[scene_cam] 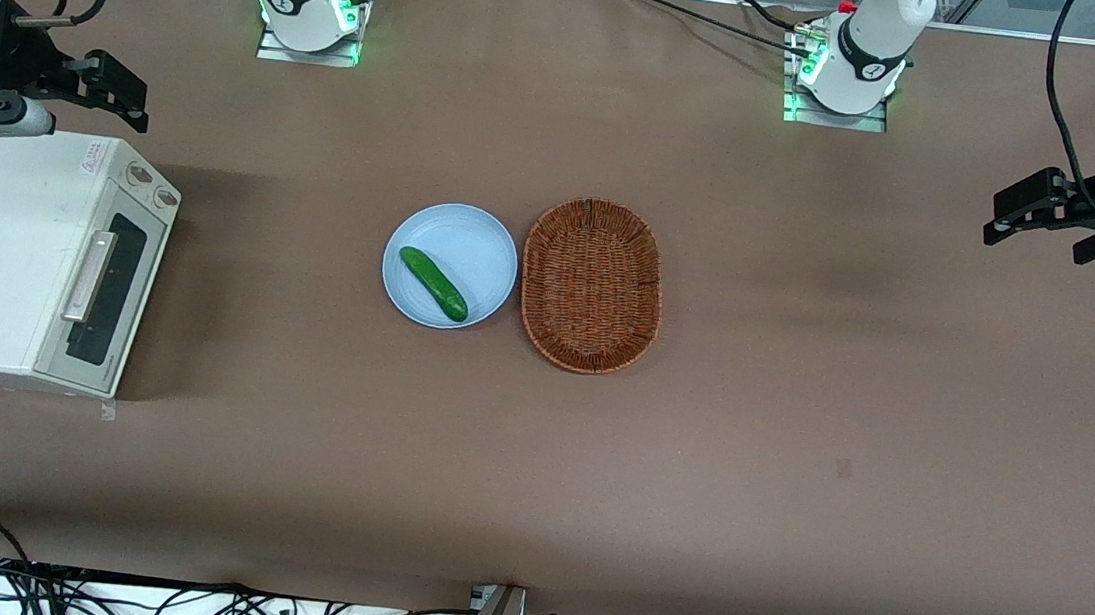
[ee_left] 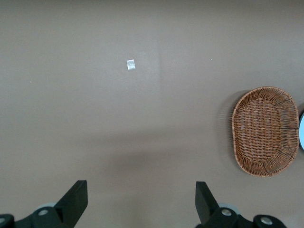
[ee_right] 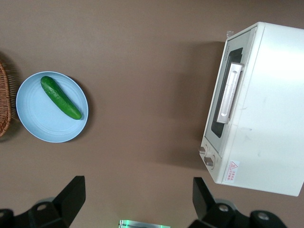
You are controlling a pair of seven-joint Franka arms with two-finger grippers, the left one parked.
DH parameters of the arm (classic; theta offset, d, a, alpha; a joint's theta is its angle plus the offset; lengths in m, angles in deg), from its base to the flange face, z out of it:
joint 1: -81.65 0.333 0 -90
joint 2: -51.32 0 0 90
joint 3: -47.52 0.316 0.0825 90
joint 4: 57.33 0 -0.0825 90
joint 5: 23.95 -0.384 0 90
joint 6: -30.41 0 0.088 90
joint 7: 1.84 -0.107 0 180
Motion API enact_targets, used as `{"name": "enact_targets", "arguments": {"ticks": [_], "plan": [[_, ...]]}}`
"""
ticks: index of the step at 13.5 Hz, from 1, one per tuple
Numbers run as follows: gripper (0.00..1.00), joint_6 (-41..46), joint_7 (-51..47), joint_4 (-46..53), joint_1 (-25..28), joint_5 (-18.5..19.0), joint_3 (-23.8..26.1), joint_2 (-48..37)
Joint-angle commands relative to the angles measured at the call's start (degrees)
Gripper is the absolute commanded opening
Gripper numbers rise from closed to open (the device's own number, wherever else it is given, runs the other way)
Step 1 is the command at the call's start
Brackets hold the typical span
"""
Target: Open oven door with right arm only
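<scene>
The cream-white toaster oven (scene_cam: 5,255) stands at the working arm's end of the table. Its beige-grey oven door (scene_cam: 107,295) is closed, with a dark window and a silver bar handle (scene_cam: 89,275). The door and handle (ee_right: 229,94) also show in the right wrist view. The right arm's gripper (scene_cam: 116,90) hangs in the air above the table, farther from the front camera than the oven and apart from it. It is open and empty; both black fingers (ee_right: 71,195) stand wide apart over bare table.
A light blue plate (scene_cam: 484,241) with a green cucumber (scene_cam: 432,283) lies mid-table, beside a brown wicker basket (scene_cam: 591,285). The oven's two-knob panel (scene_cam: 152,186) sits at the door's end farther from the front camera. Cables run along the table's near edge.
</scene>
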Motion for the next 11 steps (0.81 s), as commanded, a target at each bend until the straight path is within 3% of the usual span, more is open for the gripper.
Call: {"name": "enact_targets", "arguments": {"ticks": [1,11], "plan": [[1.00,1.3,0.9,0.6,-0.1,0.5,0.0,-0.2],[1.00,1.8,0.9,0.6,0.0,0.6,0.0,-0.3]]}}
